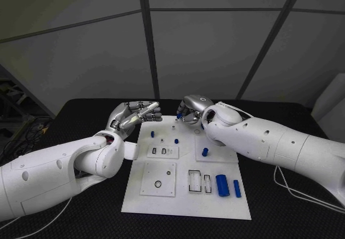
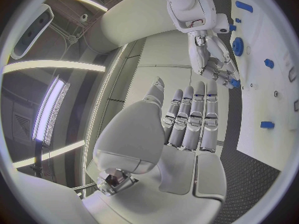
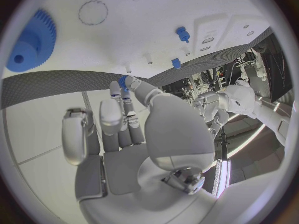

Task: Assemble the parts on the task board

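Observation:
The white task board [image 1: 185, 201] lies in the middle of the table. My right hand [image 1: 191, 109] hovers over its far edge and pinches a small blue part [image 1: 178, 115] between thumb and fingertip; the right wrist view shows that part [image 3: 122, 81] at the fingertips, above two thin white pins. My left hand [image 1: 136, 115] hangs just off the board's far left corner, fingers straight and close together, holding nothing [image 2: 190, 119]. On the board a blue peg [image 1: 152, 133] and another [image 1: 205, 152] stand upright. Two blue cylinders [image 1: 222, 184] lie near its front right.
A blue gear [image 3: 31, 42] sits on the board close to my right hand, seen also as a gear [image 2: 238, 46] from the left wrist. Rectangular slots [image 1: 195, 180] and a round recess [image 1: 158, 184] mark the front of the board. White cables [image 1: 287, 186] trail on the black table at the right.

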Robot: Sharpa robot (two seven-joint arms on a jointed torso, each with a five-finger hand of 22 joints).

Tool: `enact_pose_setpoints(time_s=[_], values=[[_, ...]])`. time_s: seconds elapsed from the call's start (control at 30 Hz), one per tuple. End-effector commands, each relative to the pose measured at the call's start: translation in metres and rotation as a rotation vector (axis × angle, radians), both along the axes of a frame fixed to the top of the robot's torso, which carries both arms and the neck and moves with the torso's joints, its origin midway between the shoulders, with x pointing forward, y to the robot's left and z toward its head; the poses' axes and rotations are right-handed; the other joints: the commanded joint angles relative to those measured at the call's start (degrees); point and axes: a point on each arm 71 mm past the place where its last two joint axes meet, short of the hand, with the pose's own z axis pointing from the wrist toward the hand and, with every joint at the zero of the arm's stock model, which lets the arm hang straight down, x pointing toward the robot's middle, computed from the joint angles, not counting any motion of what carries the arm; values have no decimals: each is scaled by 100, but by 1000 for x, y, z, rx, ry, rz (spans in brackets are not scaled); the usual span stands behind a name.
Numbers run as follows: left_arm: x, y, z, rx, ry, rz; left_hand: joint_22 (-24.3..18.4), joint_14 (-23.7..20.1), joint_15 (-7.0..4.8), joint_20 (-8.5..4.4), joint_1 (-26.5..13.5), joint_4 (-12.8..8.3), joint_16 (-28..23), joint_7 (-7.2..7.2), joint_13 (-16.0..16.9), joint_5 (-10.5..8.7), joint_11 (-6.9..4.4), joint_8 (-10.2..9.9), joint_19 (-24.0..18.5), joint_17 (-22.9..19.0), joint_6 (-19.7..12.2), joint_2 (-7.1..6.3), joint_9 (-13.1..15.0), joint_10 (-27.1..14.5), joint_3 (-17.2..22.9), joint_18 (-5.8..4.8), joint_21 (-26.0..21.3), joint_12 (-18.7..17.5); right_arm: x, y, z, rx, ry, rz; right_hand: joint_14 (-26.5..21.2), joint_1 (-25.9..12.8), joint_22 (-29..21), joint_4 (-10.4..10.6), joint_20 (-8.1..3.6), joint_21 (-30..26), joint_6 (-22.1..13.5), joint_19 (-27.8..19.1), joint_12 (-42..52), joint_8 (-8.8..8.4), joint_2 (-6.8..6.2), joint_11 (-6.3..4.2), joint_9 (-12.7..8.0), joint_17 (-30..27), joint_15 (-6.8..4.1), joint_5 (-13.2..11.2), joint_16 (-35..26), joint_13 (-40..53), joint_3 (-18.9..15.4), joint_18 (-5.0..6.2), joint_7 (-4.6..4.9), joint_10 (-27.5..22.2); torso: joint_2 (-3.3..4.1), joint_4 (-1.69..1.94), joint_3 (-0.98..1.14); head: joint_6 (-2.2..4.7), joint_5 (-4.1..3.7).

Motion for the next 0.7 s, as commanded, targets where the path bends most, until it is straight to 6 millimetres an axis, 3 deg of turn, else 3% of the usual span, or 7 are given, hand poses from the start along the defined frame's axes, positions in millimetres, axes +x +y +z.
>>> enact_pose_setpoints(time_s=[0.03,0.7], values=[[1,-1,3,-6,-9,-10,-9,-32,-3,16,-40,-10,-36,36,-8,-35,37,-26,8,7,24,20,-8,7,-36,-38,28,-24,0,3,1,-8,11,21,1,-47,422,41,-13,19,-9,24,-25,-17,-6,7,5,-9,-22,-20,31,-1,9,-41,25,-28,9,6,-5,-14,4],[2,-2,6,-5,-14,-9,-12,-37,0,18,-39,-16,-46,38,-8,-40,39,-34,4,7,21,21,-9,5,-40,-38,26,-32,4,9,-4,-50,63,15,-5,-92,401,107,-4,8,-35,9,-27,-47,-23,22,9,-24,-11,-44,33,-8,-15,-36,35,-80,17,5,-6,-8,30]])
